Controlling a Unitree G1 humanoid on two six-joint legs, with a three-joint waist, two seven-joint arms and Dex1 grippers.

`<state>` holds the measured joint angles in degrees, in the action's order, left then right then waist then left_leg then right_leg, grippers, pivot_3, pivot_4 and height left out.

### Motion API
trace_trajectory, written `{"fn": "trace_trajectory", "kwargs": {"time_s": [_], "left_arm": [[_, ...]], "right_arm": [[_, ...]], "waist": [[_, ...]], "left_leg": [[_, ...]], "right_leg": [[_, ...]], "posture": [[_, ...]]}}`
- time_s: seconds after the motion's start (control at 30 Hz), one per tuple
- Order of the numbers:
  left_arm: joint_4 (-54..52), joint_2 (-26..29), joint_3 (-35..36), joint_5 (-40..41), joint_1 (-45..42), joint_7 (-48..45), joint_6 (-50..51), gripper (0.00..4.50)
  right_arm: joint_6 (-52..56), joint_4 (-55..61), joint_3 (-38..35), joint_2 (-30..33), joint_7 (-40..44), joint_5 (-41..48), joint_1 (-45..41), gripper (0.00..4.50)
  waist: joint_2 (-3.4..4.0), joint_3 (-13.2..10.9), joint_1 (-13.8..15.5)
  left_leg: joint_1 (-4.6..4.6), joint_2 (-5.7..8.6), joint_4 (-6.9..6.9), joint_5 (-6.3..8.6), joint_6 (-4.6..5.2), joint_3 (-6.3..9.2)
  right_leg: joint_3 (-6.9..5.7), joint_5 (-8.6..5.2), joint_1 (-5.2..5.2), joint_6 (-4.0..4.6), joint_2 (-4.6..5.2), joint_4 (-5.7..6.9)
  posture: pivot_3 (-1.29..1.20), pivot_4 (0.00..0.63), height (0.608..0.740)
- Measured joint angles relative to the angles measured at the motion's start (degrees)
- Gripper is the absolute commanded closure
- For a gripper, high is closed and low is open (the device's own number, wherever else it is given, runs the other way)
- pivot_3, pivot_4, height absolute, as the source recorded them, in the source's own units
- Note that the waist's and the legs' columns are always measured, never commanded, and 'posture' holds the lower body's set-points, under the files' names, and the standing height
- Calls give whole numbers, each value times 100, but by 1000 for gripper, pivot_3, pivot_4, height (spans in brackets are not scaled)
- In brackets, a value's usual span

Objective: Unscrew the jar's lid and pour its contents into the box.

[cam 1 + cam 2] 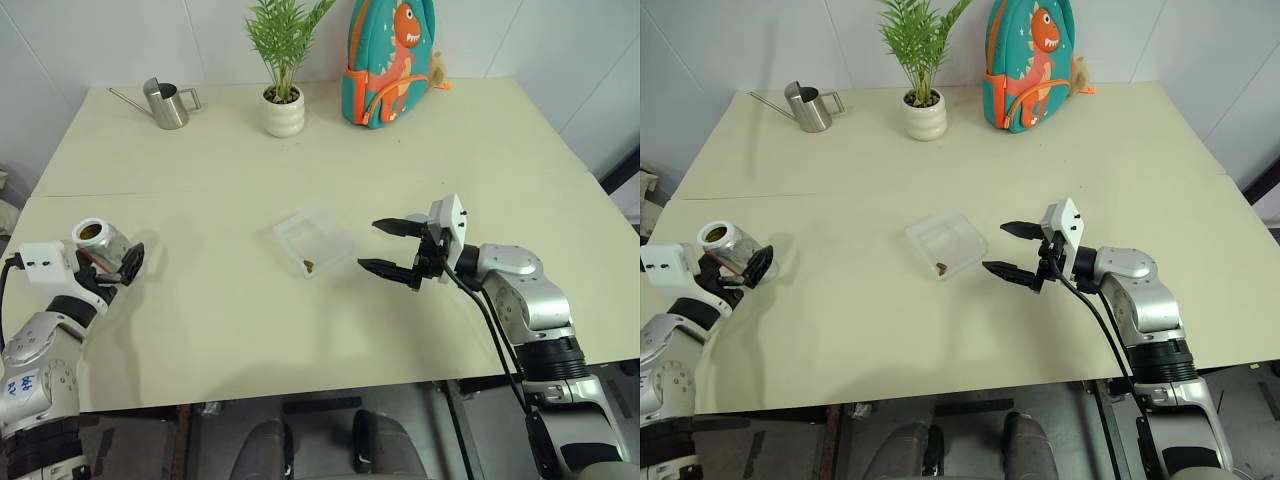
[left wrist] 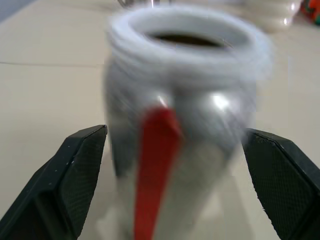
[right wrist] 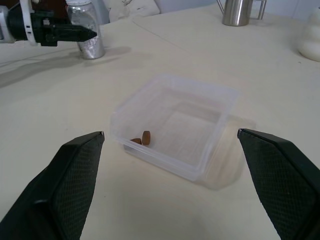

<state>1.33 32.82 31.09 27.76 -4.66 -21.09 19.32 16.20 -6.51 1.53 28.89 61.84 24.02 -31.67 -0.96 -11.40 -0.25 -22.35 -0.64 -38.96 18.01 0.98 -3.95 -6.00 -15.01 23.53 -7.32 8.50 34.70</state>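
Note:
The jar (image 1: 98,238) stands upright on the table's left side, its wide mouth uncovered and dark brownish inside. A red stripe runs down its blurred side in the left wrist view. My left gripper (image 2: 175,133) is open, with one finger on each side of the jar (image 2: 185,100) and a gap on both. The lid is partly in view on the table, just behind my right gripper. The clear box (image 1: 297,220) lies at mid-table with two small brown bits of the contents (image 3: 142,138) in its near corner. My right gripper (image 1: 370,245) hovers open just right of the box, pointing at it.
A steel watering can (image 1: 168,103), a white plant pot (image 1: 283,112) and a teal dinosaur backpack (image 1: 390,62) line the table's far side. A seam crosses the tabletop behind the box. The table's front edge lies close below both arms.

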Motion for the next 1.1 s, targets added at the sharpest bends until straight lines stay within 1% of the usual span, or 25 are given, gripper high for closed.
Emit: {"fn": "trace_trajectory", "kwargs": {"time_s": [0.17, 0.3, 0.4, 0.5, 0.57, 0.67, 0.77, 0.83, 0.93, 1.1], "left_arm": [[-536, 344, 60, -6, 728, -342, 203, 22], [-469, 862, 69, -241, 1422, -867, 172, 22], [-301, 1230, 234, -494, 1912, -1286, -81, 22], [-423, 1366, 323, -652, 2322, -1662, -341, 22], [-632, 1366, 345, -678, 2380, -1826, -432, 22], [-1348, 1389, 249, -545, 2242, -2177, -631, 22], [-2007, 1487, -141, -365, 1543, -2399, -689, 22], [-2205, 1561, -491, -220, 995, -2524, -633, 22], [-2163, 1668, -982, -58, 311, -2826, -467, 22], [-1528, 1759, -1380, -73, -235, -3370, -485, 22]], "right_arm": [[1, -1, 9, -22, 80, 0, -12, 0], [-15, -80, 29, 3, 229, -10, -99, 0], [-100, -241, 24, 91, 347, -33, -148, 0], [-265, -440, 21, 230, 486, -113, -176, 0], [-412, -606, -14, 290, 556, -151, -181, 0], [-505, -741, -175, 351, 563, -147, -183, 0], [-508, -868, -286, 495, 574, -132, -295, 0], [-507, -877, -335, 636, 628, -134, -293, 0], [-509, -861, -445, 769, 666, -135, -233, 0], [-498, -474, -442, 792, 546, -139, 33, 0]], "waist": [[1, 0, -6], [2, -1, -28], [6, -3, -54], [10, -5, -42], [9, -5, -30], [11, -6, 9], [18, -10, 15], [24, -9, 7], [28, -9, -38], [29, -10, -134]], "left_leg": [[2, -7, 2, 8, -2, -6], [4, -13, 5, 16, -2, -9], [4, -18, 8, 25, -4, -11], [3, -18, 9, 37, -6, -11], [1, -20, 9, 42, -8, -11], [-2, -24, 9, 49, -19, -10], [-1, -24, 8, 44, -14, -11], [0, -24, 9, 42, -11, -15], [5, -27, 9, 40, -7, -38], [10, -27, 8, 39, -3, -66]], "right_leg": [[0, -2, 2, 4, -1, -6], [-1, -8, 7, 15, -3, -6], [-2, -13, 12, 23, -1, -6], [-3, -13, 13, 24, 8, -15], [-3, -13, 12, 24, 13, -23], [-3, -13, 12, 25, 16, -28], [-5, -13, 9, 24, 8, -27], [-7, -13, 7, 24, -4, -26], [-6, -13, 8, 24, -18, -24], [-7, -13, 10, 24, -25, -23]], "posture": [[0, 150, 740], [0, 150, 740], [0, 150, 740], [0, 150, 740], [0, 150, 740], [0, 150, 740], [0, 150, 740], [0, 150, 740], [0, 150, 740], [0, 150, 740]]}}
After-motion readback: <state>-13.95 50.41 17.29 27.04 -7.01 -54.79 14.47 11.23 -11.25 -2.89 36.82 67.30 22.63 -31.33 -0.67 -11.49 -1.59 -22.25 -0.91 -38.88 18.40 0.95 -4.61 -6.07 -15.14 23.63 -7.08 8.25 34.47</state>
